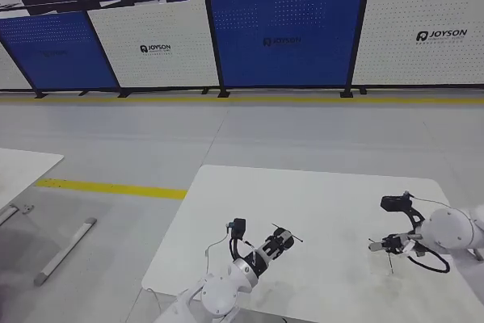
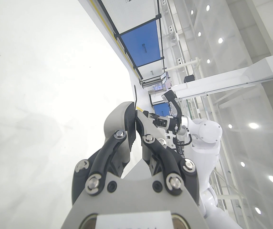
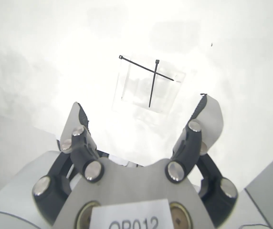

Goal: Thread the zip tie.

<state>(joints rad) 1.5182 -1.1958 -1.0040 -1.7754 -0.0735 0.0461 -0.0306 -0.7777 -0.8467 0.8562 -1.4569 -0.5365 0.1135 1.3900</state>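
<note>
My left gripper (image 2: 135, 115) is shut on a black zip tie (image 2: 135, 94), whose thin end sticks out past the fingertips. From above, this gripper (image 1: 282, 240) sits over the table's front left part, with the tie (image 1: 288, 232) lying across its tip. My right gripper (image 3: 141, 103) is open with nothing between its fingers. It hangs above two more black zip ties (image 3: 153, 77), which lie crossed on a clear sheet (image 3: 127, 91). In the top view, the right gripper (image 1: 380, 245) is at the table's right side.
The white table (image 1: 330, 202) has bare room between the two arms. Its front left edge is close to the left arm. Grey floor with a yellow line (image 1: 112, 189) lies beyond. Blue and white panels (image 1: 286, 40) stand at the back.
</note>
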